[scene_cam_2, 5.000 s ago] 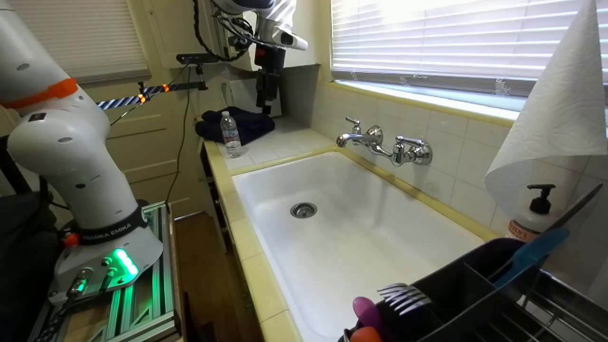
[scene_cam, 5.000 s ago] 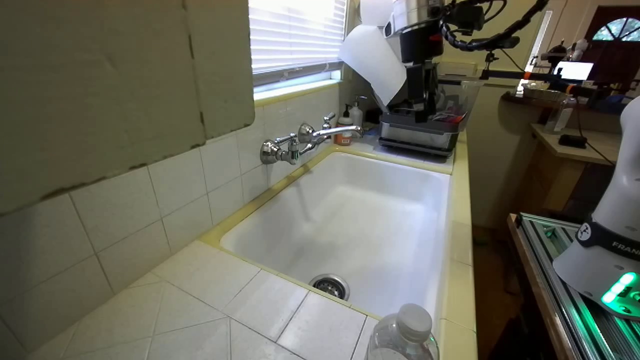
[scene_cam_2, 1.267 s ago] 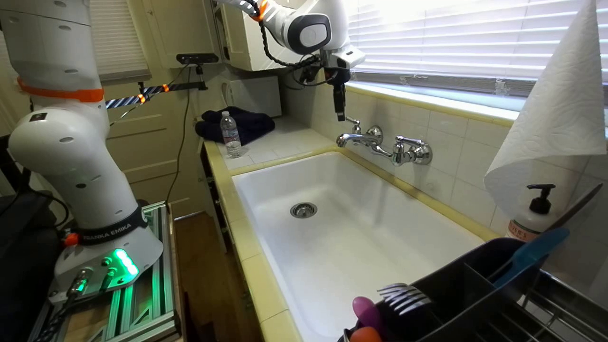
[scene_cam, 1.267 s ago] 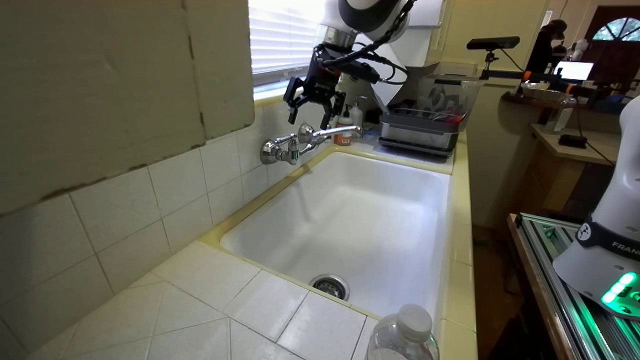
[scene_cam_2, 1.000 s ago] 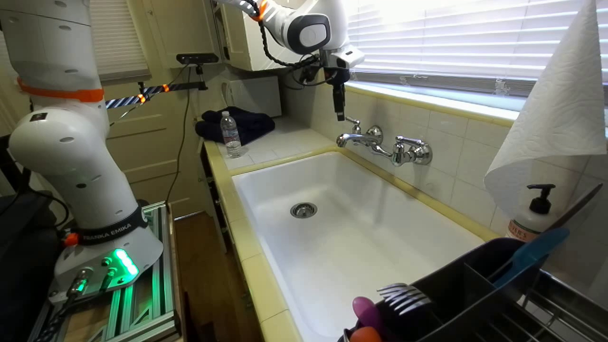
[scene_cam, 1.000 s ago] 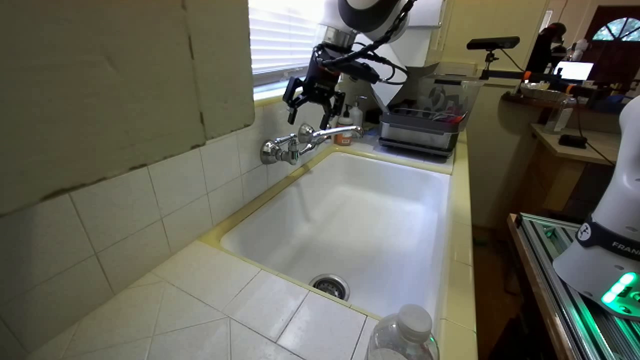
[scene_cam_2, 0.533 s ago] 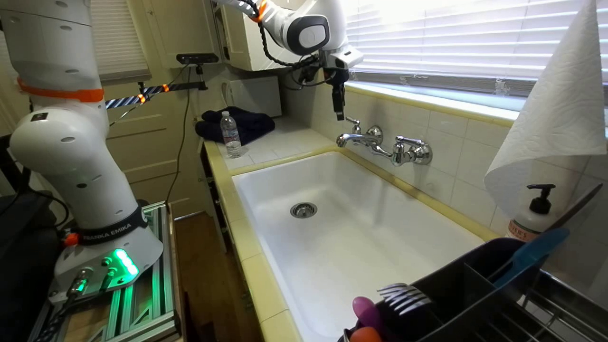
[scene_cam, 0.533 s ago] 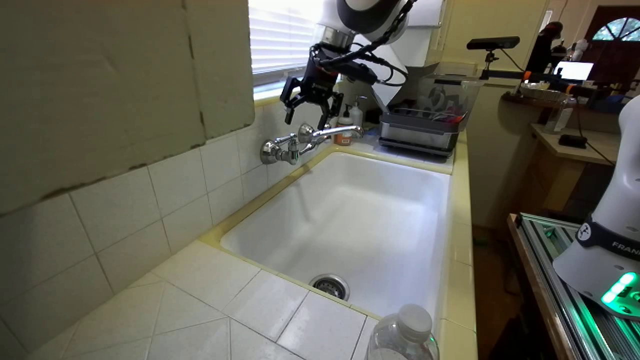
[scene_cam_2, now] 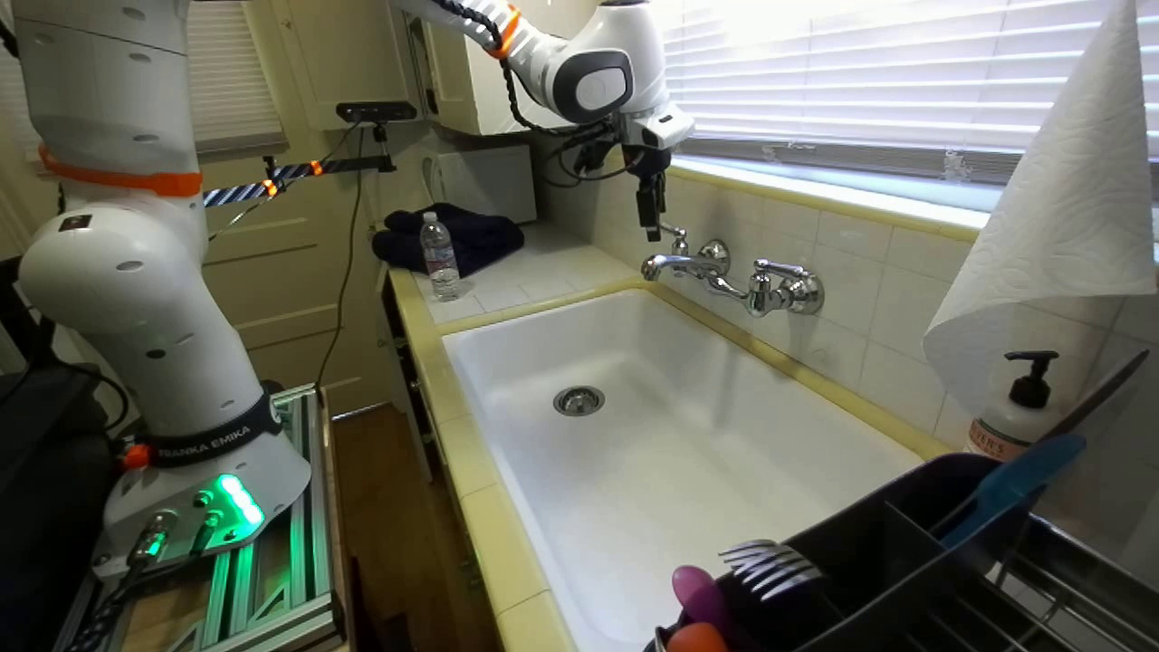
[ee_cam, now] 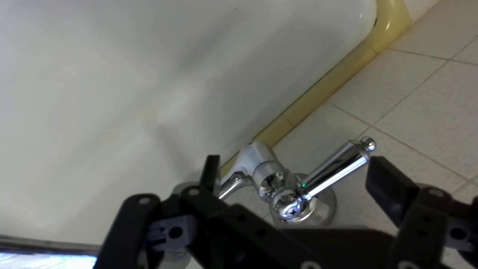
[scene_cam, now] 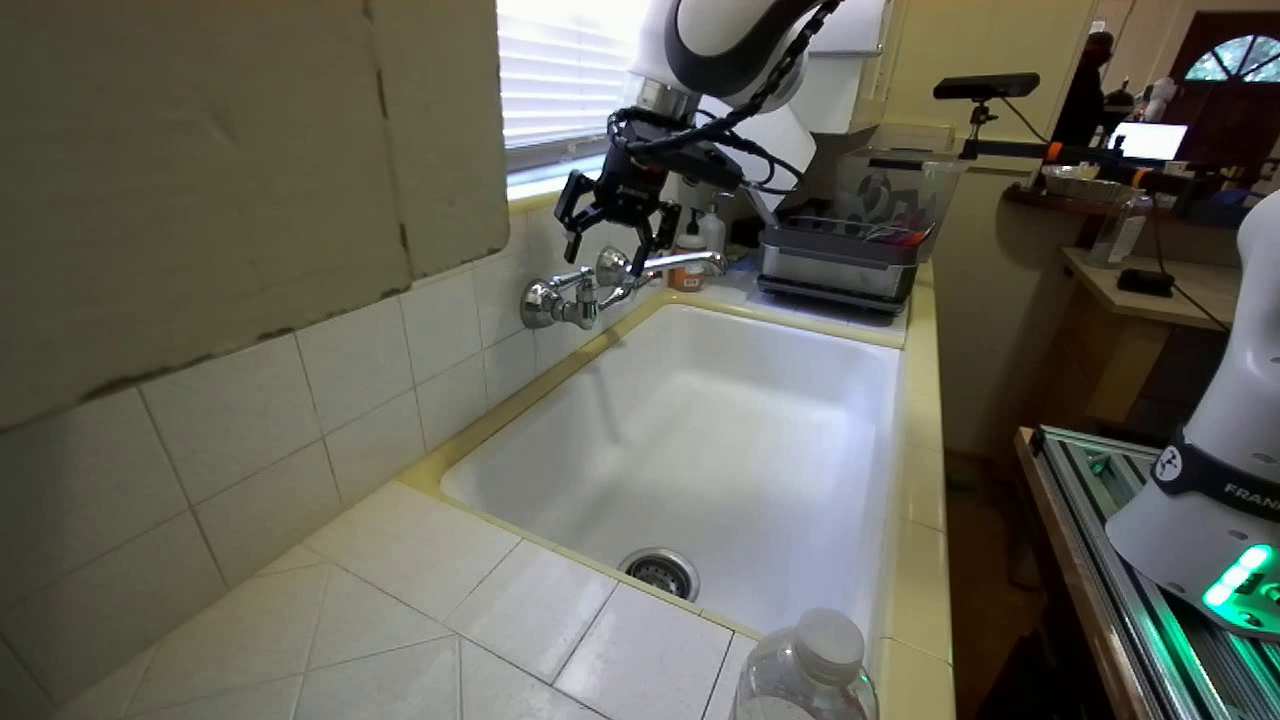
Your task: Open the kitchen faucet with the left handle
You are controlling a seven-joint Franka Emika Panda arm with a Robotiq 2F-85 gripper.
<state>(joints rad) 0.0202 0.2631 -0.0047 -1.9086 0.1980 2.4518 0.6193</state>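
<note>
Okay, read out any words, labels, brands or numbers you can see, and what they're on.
"FRANKA EMIKA": black band around the robot base.
"FRAN": that band, cut off in an exterior view.
"ER'S": soap bottle; preceding letters unclear.
Water bottle label: too small to read.
Background screen: washed out, unreadable.
No number is readable.

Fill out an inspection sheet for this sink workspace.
Surface: white sink basin, edged with yellow tile; standing water: nothing seen.
Job's things: shiny chrome wall-mounted faucet, no running water seen; left handle, a slim chrome lever.
Clutter: clear plastic bottle, dark bundled cloth, black utensil caddy.
Gripper: black two-finger gripper, open; the left handle shows between its jaws in the wrist view, contact unclear.
Cables: black braided cable along the white robot arm; snags: nothing seen.
Surroundings: white window blinds, hanging white paper towel, person in dark clothing in the background.
</note>
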